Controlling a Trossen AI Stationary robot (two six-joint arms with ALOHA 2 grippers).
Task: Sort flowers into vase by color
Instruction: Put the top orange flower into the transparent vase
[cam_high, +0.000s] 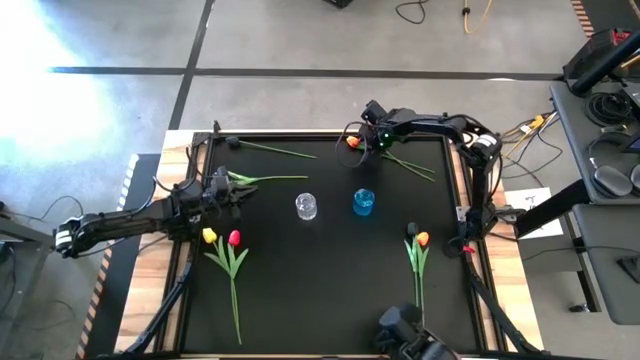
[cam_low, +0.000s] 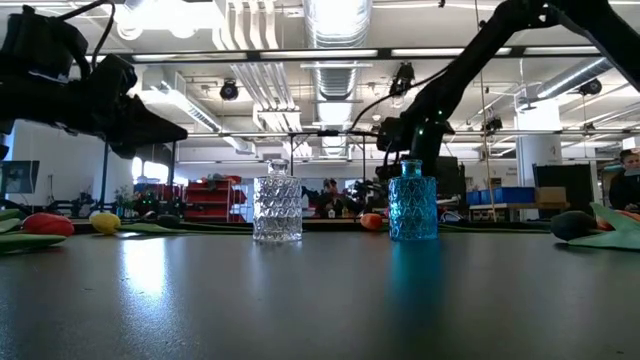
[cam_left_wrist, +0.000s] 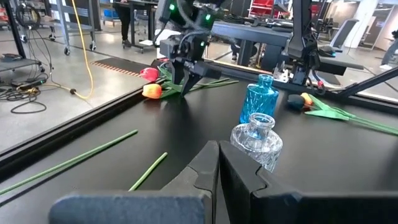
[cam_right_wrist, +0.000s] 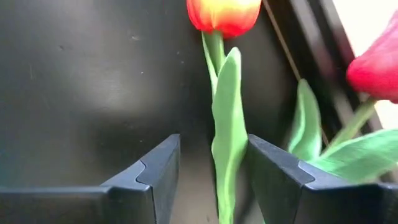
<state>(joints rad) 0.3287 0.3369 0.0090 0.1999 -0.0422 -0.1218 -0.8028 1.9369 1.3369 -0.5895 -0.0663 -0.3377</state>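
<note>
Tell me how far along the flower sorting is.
Nothing done: the clear vase and blue vase are empty. In hand: the right tool straddles an orange tulip's stem, not yet gripped. Left: every flower on the mat. The left tool waits shut.

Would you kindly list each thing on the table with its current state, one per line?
Right gripper: jaws open, astride the orange tulip's stem.
Orange tulip: lying flat, not yet gripped.
Red tulip: lying beside it.
Left gripper: jaws shut, holding nothing.
Clear vase: upright, no flowers in it.
Blue vase: upright, no flowers in it.
Yellow and red tulips: lying together near the left arm.
</note>
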